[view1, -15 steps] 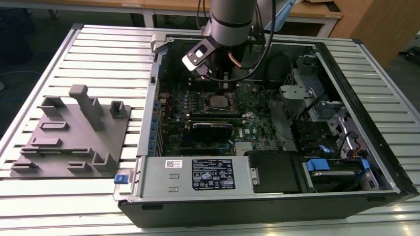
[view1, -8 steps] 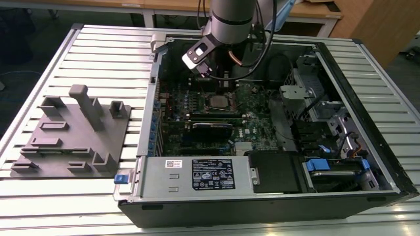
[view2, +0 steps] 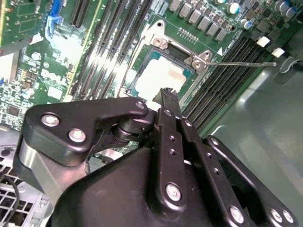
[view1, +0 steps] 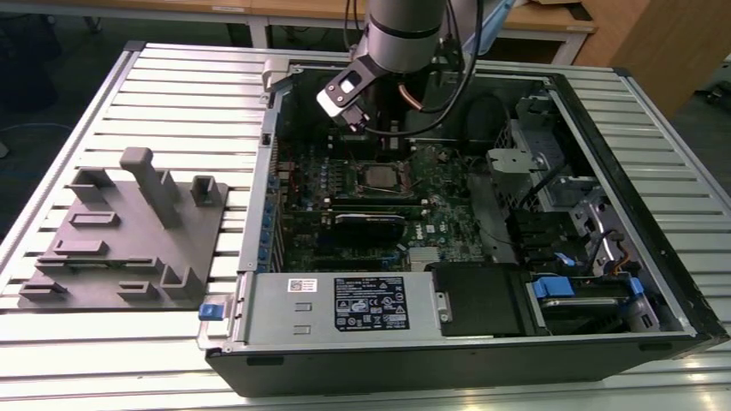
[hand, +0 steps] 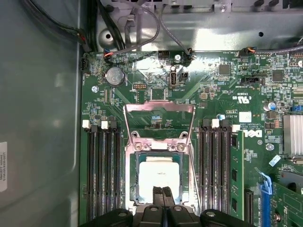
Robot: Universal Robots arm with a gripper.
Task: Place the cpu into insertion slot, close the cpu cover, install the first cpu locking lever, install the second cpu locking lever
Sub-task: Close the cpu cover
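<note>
Inside the open black tower computer case (view1: 457, 377) lying on the slatted metal desk (view1: 171, 86), my black gripper (hand: 163, 193) hangs at the near edge of the small square insertion slot with its silvery rim (hand: 130, 170). Its fingers are drawn together with nothing between them that I can see, and I cannot tell whether the tips touch the chip. The cpu, a flat square chip with a dull silver-grey top (hand: 158, 172), lies seated in the slot, so I judge the first step done and closing the cover the step in hand. The cpu cover, a thin silvery metal frame with a window through its middle (hand: 158, 108), stands swung open on the far side of the slot, with green circuit board (hand: 158, 124) showing through it. Bringing it down would call for getting behind its free edge and tipping it over the chip without scraping the chip's face. In the second wrist view a thin steel wire locking lever (view2: 241, 62) juts out unlatched over the long black memory slots (hand: 215, 175). I cannot place the other lever with certainty. Those slots flank the socket closely on both sides, and loose grey cables (hand: 137, 28) hang beyond the cover, leaving little room. Well apart on the desk sits a grey moulded parts fixture (view1: 126, 240).
</note>
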